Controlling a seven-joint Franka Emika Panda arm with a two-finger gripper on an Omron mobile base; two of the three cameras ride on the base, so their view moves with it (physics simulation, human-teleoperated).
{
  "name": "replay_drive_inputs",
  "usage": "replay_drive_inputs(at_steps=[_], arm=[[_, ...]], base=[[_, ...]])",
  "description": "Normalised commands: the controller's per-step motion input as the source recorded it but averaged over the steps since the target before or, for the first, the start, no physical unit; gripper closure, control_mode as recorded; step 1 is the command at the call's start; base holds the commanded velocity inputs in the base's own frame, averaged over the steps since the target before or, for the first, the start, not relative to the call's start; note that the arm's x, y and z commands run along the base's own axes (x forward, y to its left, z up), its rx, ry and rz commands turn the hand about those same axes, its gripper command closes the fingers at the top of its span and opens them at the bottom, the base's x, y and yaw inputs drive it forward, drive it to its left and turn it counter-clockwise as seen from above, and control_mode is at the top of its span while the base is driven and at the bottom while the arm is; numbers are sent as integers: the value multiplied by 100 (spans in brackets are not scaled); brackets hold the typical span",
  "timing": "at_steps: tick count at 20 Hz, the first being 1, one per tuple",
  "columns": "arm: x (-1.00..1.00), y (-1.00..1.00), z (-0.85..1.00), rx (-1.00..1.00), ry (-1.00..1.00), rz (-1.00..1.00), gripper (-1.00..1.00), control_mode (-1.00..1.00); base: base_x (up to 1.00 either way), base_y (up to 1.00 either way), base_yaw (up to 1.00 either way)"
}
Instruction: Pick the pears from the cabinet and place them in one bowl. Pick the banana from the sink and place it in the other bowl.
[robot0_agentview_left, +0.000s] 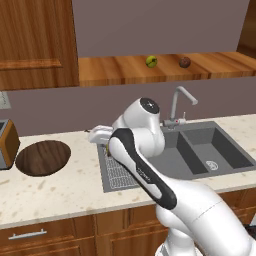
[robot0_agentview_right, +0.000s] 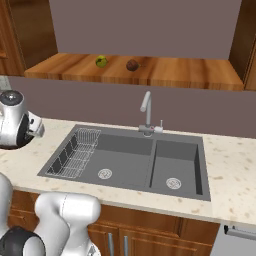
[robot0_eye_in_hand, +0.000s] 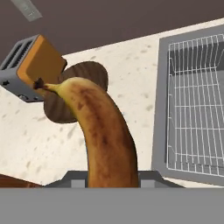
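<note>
curved brown-mottled banana (robot0_eye_in_hand: 105, 131) — gripper-clamped, round wood-grain bowl (robot0_eye_in_hand: 72, 92)

Arm (robot0_agentview_left: 142, 172) bent left — hand (robot0_eye_in_hand: 112, 178) clamped, pointing down.

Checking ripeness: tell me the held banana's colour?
Yellow-orange with brown streaks and speckles on the banana, clearest in the hand view.

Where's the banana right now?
In the hand view the banana is held in the gripper over the counter, left of the sink's wire rack, pointing toward the wooden bowl.
</note>
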Motion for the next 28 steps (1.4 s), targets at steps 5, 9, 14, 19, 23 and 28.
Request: replay_drive_inputs(at_steps=[5, 9, 14, 19, 23, 28], arm=[[34, 75, 0, 2, 0, 14, 100, -100], [33, 77, -5, 2, 0, 14, 100, -100], [16, 67, -16, 0, -3, 13, 100, -100], [0, 1, 0, 0, 0, 0, 100, -100], [-6, 16, -2, -14, -10, -6, 100, -100], [-4, 27, 0, -20, -15, -10, 100, -100]], base=[[0, 0, 0], [0, 0, 0], [0, 0, 0], [0, 0, 0], [0, 0, 0], [0, 0, 0]])
